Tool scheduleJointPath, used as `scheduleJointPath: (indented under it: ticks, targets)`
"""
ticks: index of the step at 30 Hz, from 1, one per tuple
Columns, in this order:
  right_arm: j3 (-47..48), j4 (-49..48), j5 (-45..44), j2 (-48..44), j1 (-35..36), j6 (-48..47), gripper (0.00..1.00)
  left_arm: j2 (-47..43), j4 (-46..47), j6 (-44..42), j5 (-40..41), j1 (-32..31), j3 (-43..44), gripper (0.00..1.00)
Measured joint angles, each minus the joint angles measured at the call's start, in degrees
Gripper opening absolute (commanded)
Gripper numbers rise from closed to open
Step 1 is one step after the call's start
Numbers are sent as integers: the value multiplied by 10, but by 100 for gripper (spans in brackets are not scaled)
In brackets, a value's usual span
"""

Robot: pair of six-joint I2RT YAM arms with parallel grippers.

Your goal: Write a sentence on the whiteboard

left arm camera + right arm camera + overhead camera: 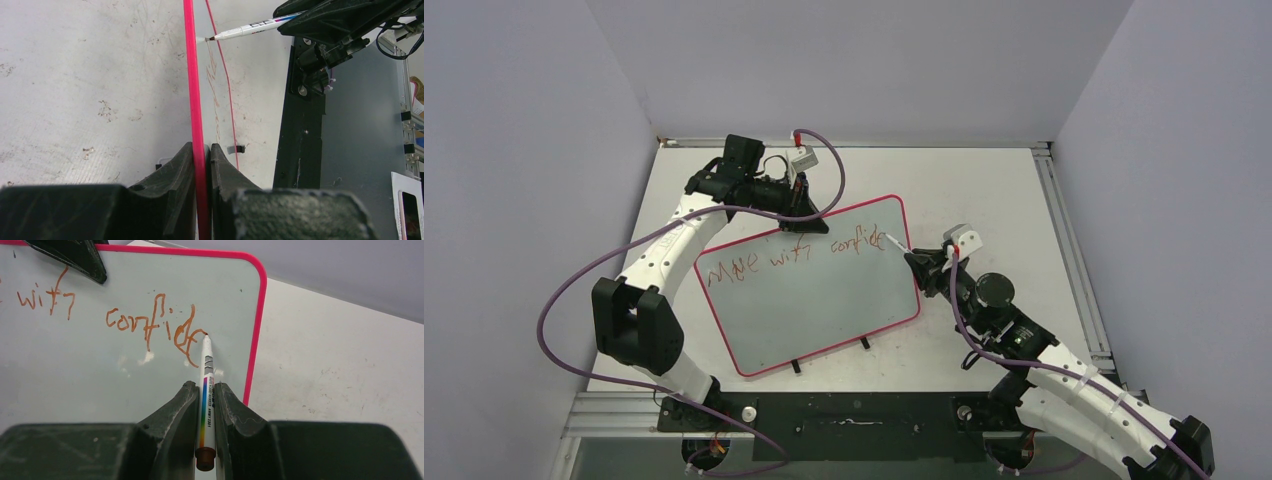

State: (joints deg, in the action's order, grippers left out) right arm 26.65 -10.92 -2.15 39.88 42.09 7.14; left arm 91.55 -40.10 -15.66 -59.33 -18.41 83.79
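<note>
Looking down on it, the whiteboard (824,310) sits in the middle of the surface (984,190), turned a bit so its right end points away from the arms. Its two little black feet stick out along the near edge.

The left arm (674,240) reaches round to the far edge of the board. Its jaws are pinched right on the pink rim, with the rim running straight between them in the left wrist view.

The right arm (1064,380) comes in from the right side. Its jaws are clamped on a white marker (206,385) with a rainbow stripe down the barrel and a brown end. The marker's tip is touching the board just past the last letter, close to the right-hand rim.

The sentence (794,262) runs across the upper part of the board in wobbly red-brown strokes and reads roughly "Move with confide". The lower part of the board is blank.
</note>
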Motion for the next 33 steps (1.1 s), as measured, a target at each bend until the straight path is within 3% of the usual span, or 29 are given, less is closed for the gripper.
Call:
scheduleJointPath:
  ticks: [25,33]
  targets:
    - [0,1,-7,13,34,2,5,0,3,0,2,1,-2,0]
    - [-3,9,-40,-40,42,2,5,-2,3,0,1,1,-3,0]
